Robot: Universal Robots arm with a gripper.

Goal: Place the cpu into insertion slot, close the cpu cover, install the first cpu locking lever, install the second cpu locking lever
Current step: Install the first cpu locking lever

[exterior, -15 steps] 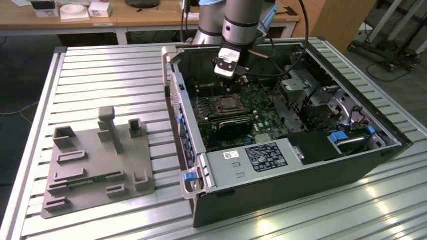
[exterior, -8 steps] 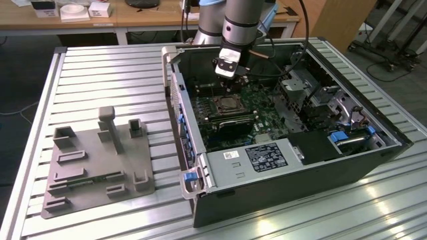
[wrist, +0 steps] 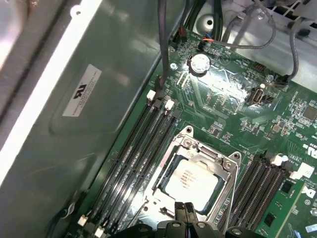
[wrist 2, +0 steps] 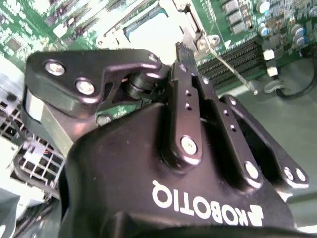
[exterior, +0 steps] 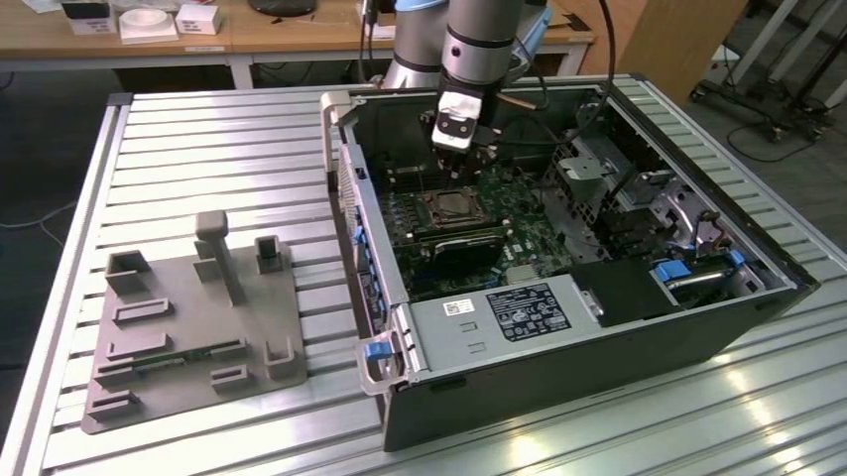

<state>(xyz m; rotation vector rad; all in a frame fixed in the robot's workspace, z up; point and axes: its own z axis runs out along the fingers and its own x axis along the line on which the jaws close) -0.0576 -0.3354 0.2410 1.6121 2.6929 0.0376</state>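
A slatted metal table point(exterior: 198, 129) carries an open desktop computer case point(exterior: 530, 397) lying on its side. A grey moulded fixture tray point(exterior: 179, 293) lies beside it, towards the exterior view's left. A robot arm point(exterior: 483, 40) reaches down into the case, above the green motherboard point(wrist: 223, 99).

In the first wrist view the gripper point(wrist: 185, 208) hangs just above the near edge of the processor socket. Its fingertips point(wrist: 180, 211) are drawn together, with nothing seen between them.

Long black memory slots point(wrist: 131, 163) run along both sides of the insertion slot point(exterior: 453, 206). The cpu cover point(wrist: 208, 154), a thin silver frame, appears to lie down flat over the slot. The cpu point(wrist: 190, 179) sits inside it, its pale metal top showing through the cut-out.

In the second wrist view a thin metal rod point(wrist 2: 229, 66) slants out beside the memory slots. It may be a locking lever, but whether either lever is latched cannot be told.

The cpu is probably light, rigid and smooth-topped, with a delicate underside, so it is best held by its edges. The cover looks like thin, springy sheet steel, best pressed on its frame. A wire lever would be stiff and springy, best taken at its free end.
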